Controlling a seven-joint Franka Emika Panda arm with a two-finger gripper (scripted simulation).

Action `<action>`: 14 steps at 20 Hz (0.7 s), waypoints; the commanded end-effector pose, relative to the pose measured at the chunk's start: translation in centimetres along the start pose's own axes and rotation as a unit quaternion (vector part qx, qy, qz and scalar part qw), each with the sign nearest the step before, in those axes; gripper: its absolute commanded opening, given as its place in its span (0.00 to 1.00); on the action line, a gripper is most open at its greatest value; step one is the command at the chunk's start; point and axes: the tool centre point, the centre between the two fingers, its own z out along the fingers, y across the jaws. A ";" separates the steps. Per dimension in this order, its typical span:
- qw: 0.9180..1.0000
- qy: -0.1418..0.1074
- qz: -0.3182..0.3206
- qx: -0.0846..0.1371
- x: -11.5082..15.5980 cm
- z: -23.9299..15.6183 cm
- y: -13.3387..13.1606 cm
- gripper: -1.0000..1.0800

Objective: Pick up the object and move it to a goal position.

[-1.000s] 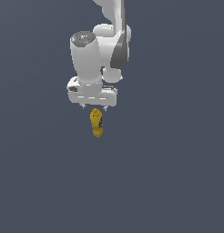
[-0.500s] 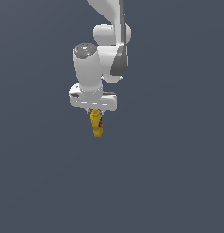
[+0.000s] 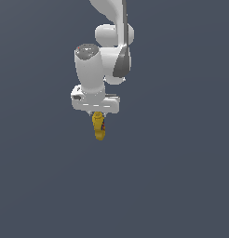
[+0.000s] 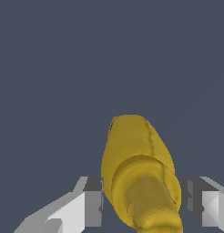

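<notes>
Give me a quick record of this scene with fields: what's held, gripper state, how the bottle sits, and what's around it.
held: bottle, yellow, small next to the arm
gripper: gripper shut on the bottle, a finger on each side in the wrist view
fingers: fingers touch the bottle's sides near the nozzle end
bottle pose: hangs below the gripper in the exterior view, nozzle end toward the wrist camera
label: small red and blue patch on the bottle's side in the exterior view
surroundings: plain dark grey all around, no other things visible
goal marker: none visible

Behind my tool I see only a flat dark grey-blue backdrop [image 3: 181, 176]; it looks uniform in both views.
</notes>
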 end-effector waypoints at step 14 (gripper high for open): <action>1.000 0.000 0.000 0.000 2.3 -4.4 -3.7 0.00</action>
